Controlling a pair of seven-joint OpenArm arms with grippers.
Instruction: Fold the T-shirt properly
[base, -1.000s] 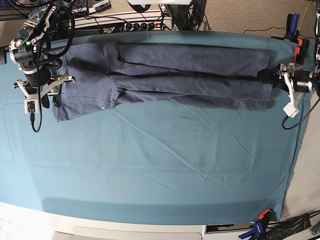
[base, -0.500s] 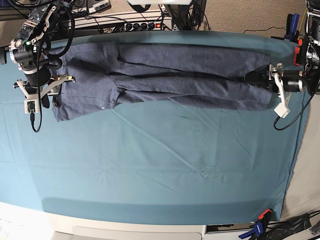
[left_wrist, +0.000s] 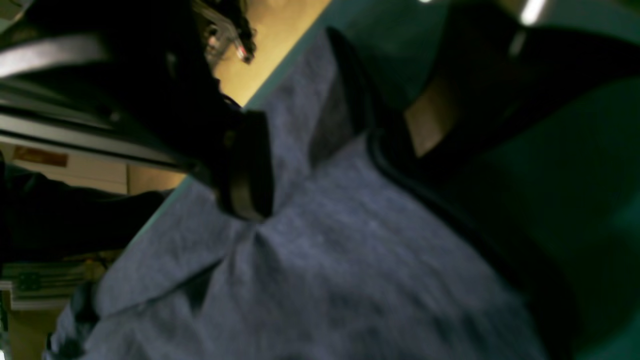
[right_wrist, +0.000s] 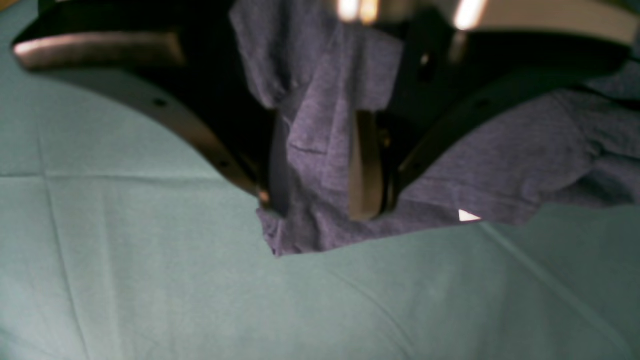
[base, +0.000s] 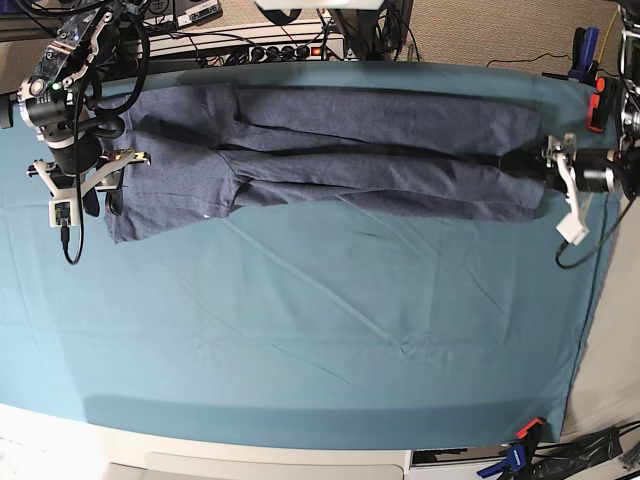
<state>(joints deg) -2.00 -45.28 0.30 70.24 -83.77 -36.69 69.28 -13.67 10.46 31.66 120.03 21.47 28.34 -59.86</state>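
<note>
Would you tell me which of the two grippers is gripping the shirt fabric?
Neither: the right gripper's fingers stand apart, T-shirt fabric lying loose beneath them. The left gripper's jaws stand wide, fabric merely lying between.

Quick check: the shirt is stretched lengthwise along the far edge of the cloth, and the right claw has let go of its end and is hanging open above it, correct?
Yes. The right claw is part open above the T-shirt; the right wrist view shows fabric lying loose below its parted fingers. The rest stands: the shirt lies stretched along the far edge of the teal cloth.
</note>
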